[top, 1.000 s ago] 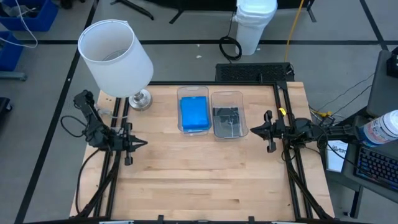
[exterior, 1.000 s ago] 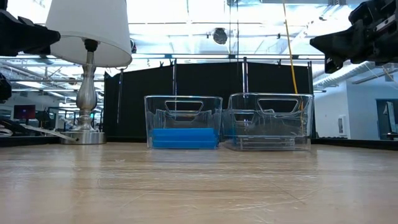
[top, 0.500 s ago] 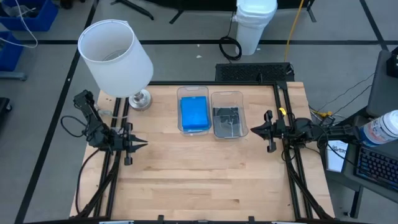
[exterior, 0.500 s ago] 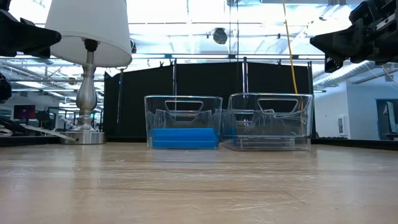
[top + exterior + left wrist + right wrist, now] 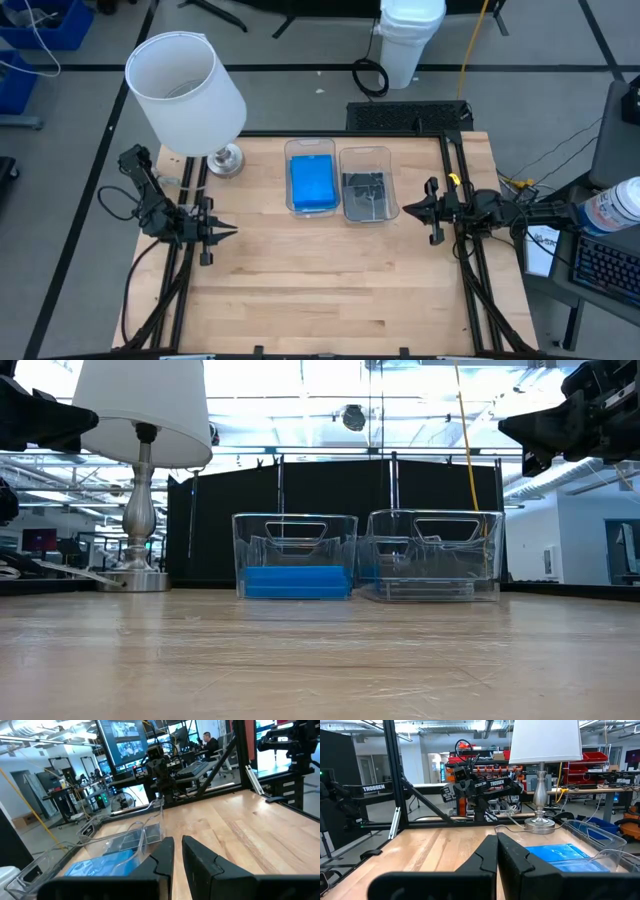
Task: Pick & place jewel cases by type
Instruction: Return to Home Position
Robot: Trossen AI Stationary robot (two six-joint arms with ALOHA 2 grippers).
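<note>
The blue jewel cases [image 5: 312,182] lie in the left clear bin [image 5: 310,143] and the dark jewel cases [image 5: 365,190] in the right clear bin [image 5: 365,150], side by side at the worktop's [image 5: 320,290] far middle, while the left fingers [image 5: 200,862] and right fingers [image 5: 512,855], both empty, hover at its opposite side edges.

You have a wooden table [image 5: 320,290] with a white-shaded lamp [image 5: 185,85] at its back corner. Just right of the lamp sit a clear bin [image 5: 311,149] and a second clear bin [image 5: 366,158], side by side. Farther right of the lamp, a white waste bin [image 5: 410,40] stands on the floor.
</note>
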